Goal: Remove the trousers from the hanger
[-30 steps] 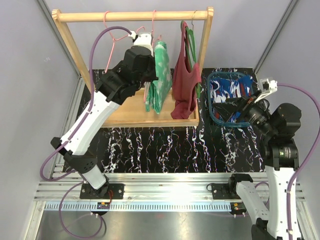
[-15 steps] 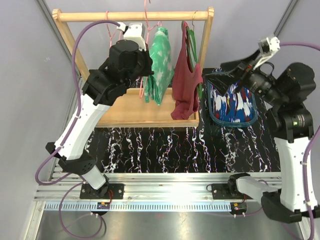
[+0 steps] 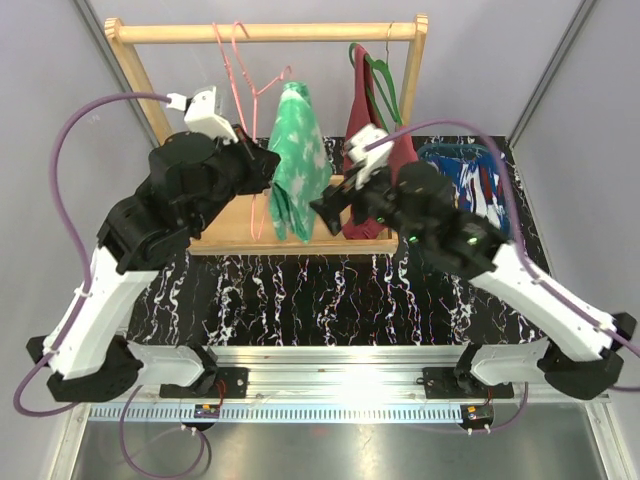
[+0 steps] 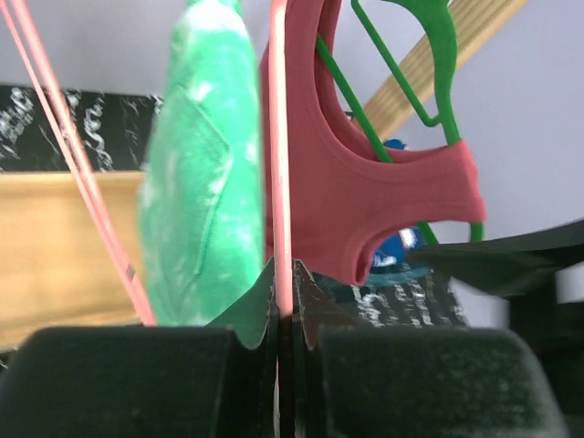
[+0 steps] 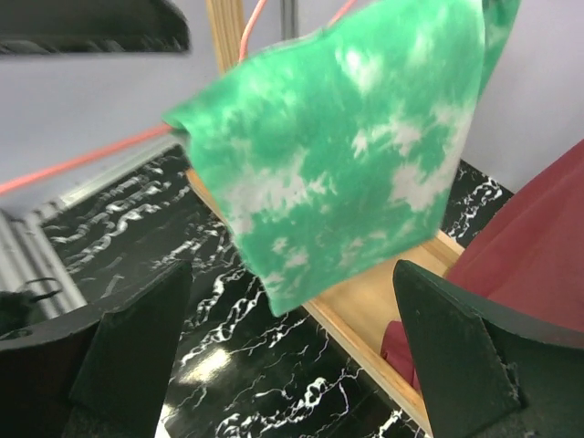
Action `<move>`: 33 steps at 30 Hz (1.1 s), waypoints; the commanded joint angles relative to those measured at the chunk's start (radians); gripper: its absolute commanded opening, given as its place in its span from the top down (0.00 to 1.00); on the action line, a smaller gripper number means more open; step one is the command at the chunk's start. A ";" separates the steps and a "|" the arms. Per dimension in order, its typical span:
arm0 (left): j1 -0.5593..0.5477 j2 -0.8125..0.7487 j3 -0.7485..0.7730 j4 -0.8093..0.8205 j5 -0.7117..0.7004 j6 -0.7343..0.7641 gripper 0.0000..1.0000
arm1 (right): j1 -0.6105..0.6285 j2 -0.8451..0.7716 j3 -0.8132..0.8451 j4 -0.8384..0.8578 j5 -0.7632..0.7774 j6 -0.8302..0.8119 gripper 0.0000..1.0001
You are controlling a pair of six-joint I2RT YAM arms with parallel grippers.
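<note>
Swinging across from the basket (image 3: 450, 150), the right gripper (image 3: 330, 207) now hangs with fingers spread beside the low end of the green trousers (image 3: 295, 165), which dangle from the pink hanger (image 3: 240, 60). The left gripper (image 4: 283, 278) stays pinched on that hanger's wire. The blue trousers (image 3: 470, 175) lie in the basket on the black marbled table (image 3: 330, 290); grey walls (image 3: 60, 120) enclose the wooden rack (image 3: 260, 33).
</note>
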 commanded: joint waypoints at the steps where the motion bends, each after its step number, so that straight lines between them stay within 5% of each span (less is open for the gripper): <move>1: -0.015 -0.106 -0.065 0.307 -0.044 -0.109 1.00 | 0.136 0.029 -0.116 0.252 0.318 -0.092 0.01; 12: -0.044 -0.222 -0.216 0.378 -0.031 -0.207 1.00 | 0.244 0.140 -0.310 0.712 0.491 -0.015 0.04; 30: -0.055 -0.261 -0.282 0.439 -0.040 -0.267 1.00 | 0.243 0.194 -0.328 0.714 0.457 0.026 0.03; 33: -0.055 -0.256 -0.276 0.437 -0.061 -0.258 1.00 | 0.244 0.169 -0.339 0.682 0.350 0.066 0.02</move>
